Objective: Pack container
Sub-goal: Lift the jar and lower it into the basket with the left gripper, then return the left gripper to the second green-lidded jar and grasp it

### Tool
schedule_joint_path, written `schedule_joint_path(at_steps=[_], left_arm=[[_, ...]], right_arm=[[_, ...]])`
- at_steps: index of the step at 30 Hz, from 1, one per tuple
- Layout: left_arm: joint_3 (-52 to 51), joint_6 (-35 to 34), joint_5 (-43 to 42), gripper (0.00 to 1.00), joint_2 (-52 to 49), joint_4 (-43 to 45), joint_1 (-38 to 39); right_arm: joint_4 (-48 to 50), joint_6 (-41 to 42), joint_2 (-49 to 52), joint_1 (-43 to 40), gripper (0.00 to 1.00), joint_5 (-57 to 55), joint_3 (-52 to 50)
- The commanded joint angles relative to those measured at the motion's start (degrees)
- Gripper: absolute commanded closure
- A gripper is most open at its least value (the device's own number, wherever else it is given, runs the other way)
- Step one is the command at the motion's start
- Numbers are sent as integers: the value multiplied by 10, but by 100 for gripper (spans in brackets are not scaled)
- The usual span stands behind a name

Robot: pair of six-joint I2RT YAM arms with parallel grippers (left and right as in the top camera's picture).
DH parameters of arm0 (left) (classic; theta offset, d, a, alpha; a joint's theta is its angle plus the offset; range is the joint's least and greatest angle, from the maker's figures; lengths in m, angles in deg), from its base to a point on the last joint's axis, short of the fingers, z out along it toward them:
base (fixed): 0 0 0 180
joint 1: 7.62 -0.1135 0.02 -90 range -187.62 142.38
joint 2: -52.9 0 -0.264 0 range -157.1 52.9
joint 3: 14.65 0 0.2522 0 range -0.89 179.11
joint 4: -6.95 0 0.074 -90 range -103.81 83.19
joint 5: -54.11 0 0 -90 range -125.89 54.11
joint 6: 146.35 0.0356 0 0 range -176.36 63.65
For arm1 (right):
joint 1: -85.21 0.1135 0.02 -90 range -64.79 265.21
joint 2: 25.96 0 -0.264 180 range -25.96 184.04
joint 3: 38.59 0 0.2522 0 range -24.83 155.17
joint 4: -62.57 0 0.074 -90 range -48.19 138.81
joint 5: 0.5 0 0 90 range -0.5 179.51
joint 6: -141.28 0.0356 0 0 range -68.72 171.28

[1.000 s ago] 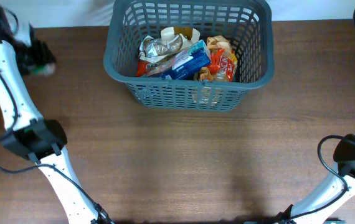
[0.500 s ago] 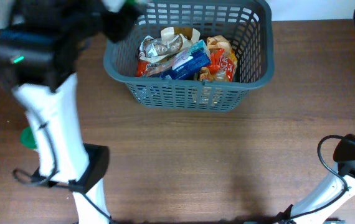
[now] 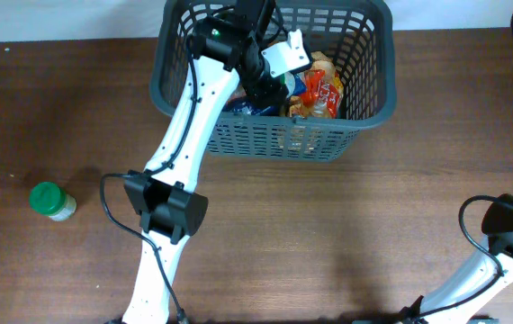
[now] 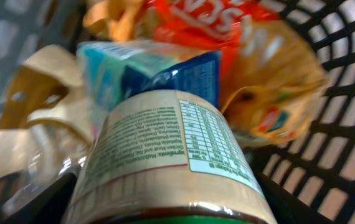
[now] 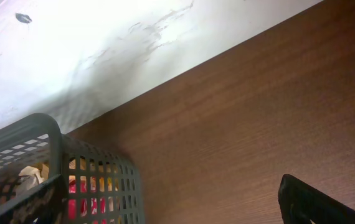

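The container (image 3: 375, 101), a dark grey slotted basket, stands at the back middle of the table and holds several snack packets. My left gripper (image 3: 273, 79) is down inside it, shut on a jar (image 4: 165, 162) with a beige label and green lid, held just above a blue packet (image 4: 159, 68) and an orange packet (image 4: 277, 106). In the right wrist view the basket (image 5: 47, 130) is at the lower left. My right gripper (image 5: 165, 214) is open and empty above bare table, with only one finger tip clearly showing.
A second green-lidded jar (image 3: 51, 201) stands on the table at the far left. The right arm (image 3: 508, 229) rests at the front right corner. A white wall (image 5: 134, 43) runs behind the table's back edge.
My left arm has swung from the far left of the table over into the basket, carrying the jar. The jar on the left has come into view. The right arm has not moved.
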Motion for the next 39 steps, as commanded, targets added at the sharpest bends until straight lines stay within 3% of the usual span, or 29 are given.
schedule_joint_path(at_steps=[1, 6, 7, 9, 14, 20, 27, 32, 35, 39], left_arm=[[1, -6, 51, 98, 17, 14, -13], [1, -45, 56, 98, 17, 32, -23], [1, -45, 57, 90, 16, 34, -23], [1, -45, 59, 1, 16, 38, -23], [34, -149, 95, 1, 47, 36, -23], [106, -216, 172, 1, 131, 33, -56], [114, -291, 200, 1, 171, -58, -186], [56, -420, 150, 1, 156, -147, -333], [-6, -420, 89, 3, 151, -160, -388], [-116, -420, 113, 7, 151, -155, -432]], right_arm=[[2, 3, 4, 3, 1, 3, -3], [2, 3, 4, 3, 1, 3, -3], [2, 3, 4, 3, 1, 3, -3], [2, 3, 4, 3, 1, 3, -3], [2, 3, 4, 3, 1, 3, -3], [2, 2, 4, 3, 1, 3, -3], [2, 3, 4, 3, 1, 3, -3], [2, 3, 4, 3, 1, 3, -3], [2, 3, 4, 3, 1, 3, -3], [2, 3, 4, 3, 1, 3, -3]])
